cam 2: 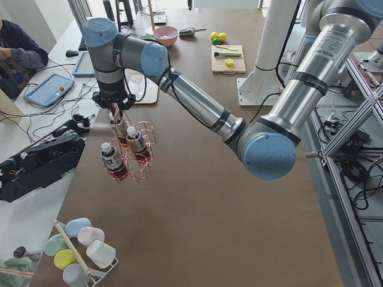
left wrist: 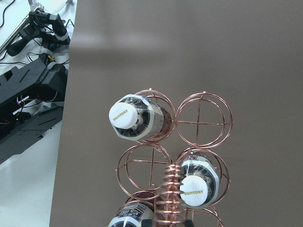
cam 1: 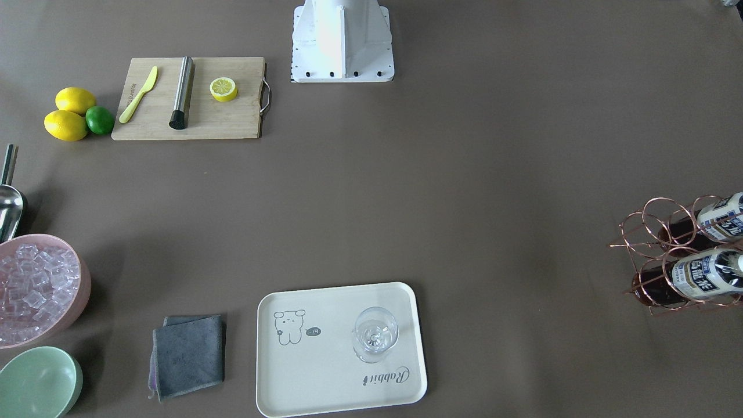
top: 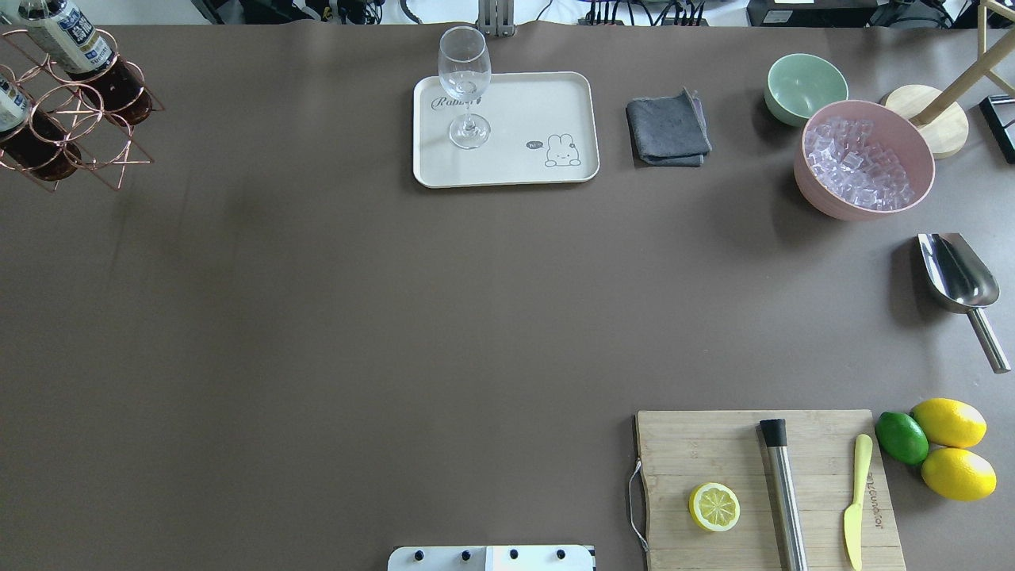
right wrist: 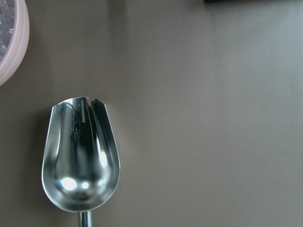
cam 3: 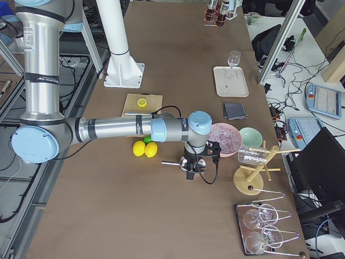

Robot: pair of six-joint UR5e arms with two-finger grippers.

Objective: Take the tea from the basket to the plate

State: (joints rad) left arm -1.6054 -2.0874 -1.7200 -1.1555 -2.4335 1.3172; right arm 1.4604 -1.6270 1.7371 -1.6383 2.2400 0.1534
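The copper wire basket [left wrist: 203, 116] hangs above the table on my left, and also shows in the front view [cam 1: 644, 229] and the overhead view [top: 95, 162]. Three tea bottles sit in its cells: one [left wrist: 135, 118], a second [left wrist: 199, 184], a third [left wrist: 130, 218]. The cream plate [top: 555, 103] lies at the table's far edge. My left gripper [cam 2: 115, 107] is at the basket's coiled handle [left wrist: 169, 194]; I cannot tell whether it is open or shut on it. My right gripper [cam 3: 190, 171] hovers over a metal scoop [right wrist: 80, 161]; it is open.
A clear stemmed glass [top: 464, 79] stands on the plate. A grey cloth [top: 668, 127], a green bowl [top: 805, 86] and a pink bowl of ice [top: 864, 159] lie to the plate's right. A cutting board [top: 714, 444] with a lemon half, knife and muddler sits near the base.
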